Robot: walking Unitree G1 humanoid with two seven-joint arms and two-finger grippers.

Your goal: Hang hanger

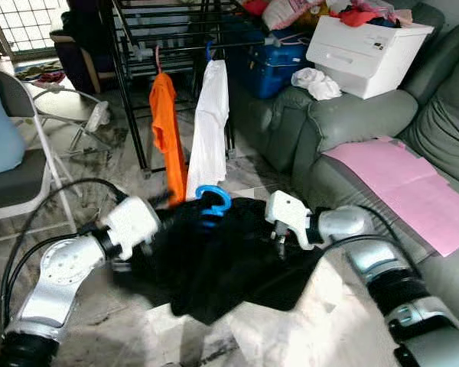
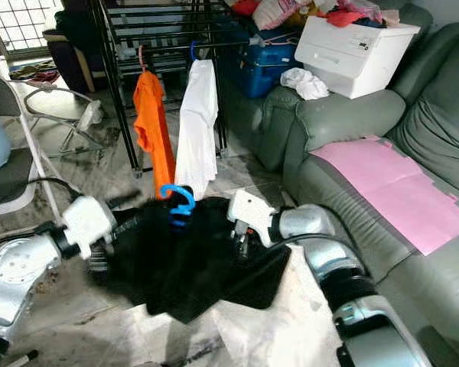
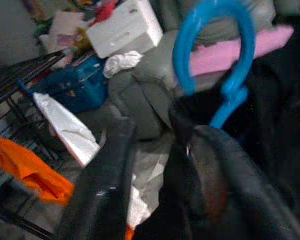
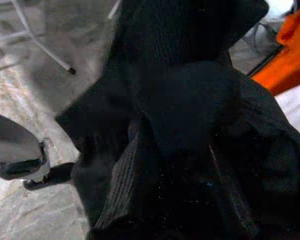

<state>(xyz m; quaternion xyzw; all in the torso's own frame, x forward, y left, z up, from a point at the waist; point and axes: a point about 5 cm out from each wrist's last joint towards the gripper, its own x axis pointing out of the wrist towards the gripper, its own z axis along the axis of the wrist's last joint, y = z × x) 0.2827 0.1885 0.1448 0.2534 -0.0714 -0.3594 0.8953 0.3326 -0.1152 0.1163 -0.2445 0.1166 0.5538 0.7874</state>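
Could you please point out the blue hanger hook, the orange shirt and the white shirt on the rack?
blue hanger hook [image 1: 213, 200], left eye view, on the curve of the hook.
orange shirt [image 1: 165, 130], left eye view, mid-body of the cloth.
white shirt [image 1: 209, 126], left eye view, mid-body of the cloth.

Garment [image 1: 229, 260] on hanger [image 1: 213, 205] between arms; drying rack [image 1: 176, 46] behind; sofa [image 1: 382, 153] right; chair [image 1: 23, 153] left.
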